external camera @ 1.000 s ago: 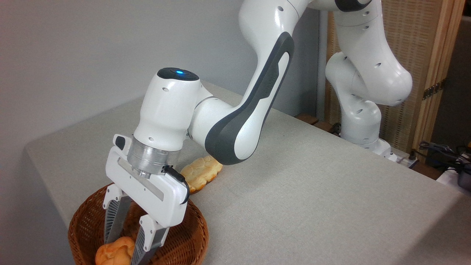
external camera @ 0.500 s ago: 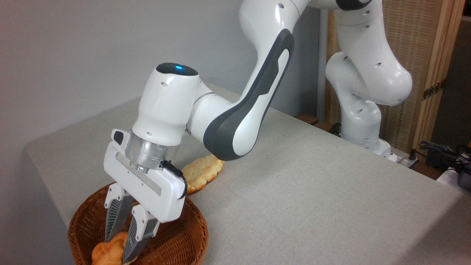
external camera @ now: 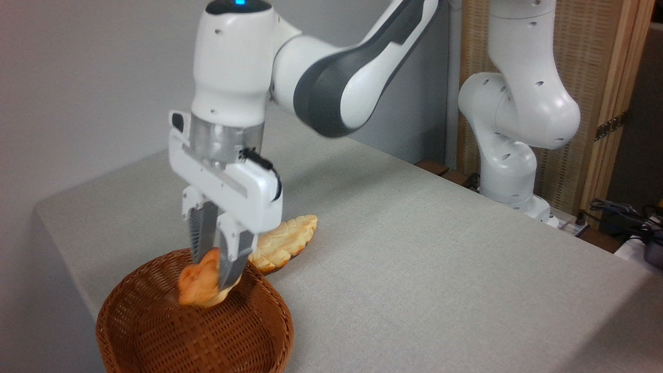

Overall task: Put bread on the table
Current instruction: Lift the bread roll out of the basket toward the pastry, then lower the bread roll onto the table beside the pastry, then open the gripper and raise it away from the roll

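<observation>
My gripper (external camera: 211, 269) is shut on the bread (external camera: 198, 285), a small orange-golden knotted bun. The bun hangs from the fingertips, lifted above the inside of the brown wicker basket (external camera: 155, 336) at the lower left. The fingers cover the bun's upper right part. The table (external camera: 440, 259), covered in light grey fabric, stretches away to the right and behind.
A paler, flatter braided loaf (external camera: 287, 242) lies on the table just behind the basket, right of the gripper. The arm's white base (external camera: 510, 171) stands at the table's far right edge. Cables (external camera: 621, 215) lie off the table at the right. A grey wall runs behind.
The fingers closed on the bun inside the basket, then the arm rose, lifting the bun up out of the basket bottom and a little to the right.
</observation>
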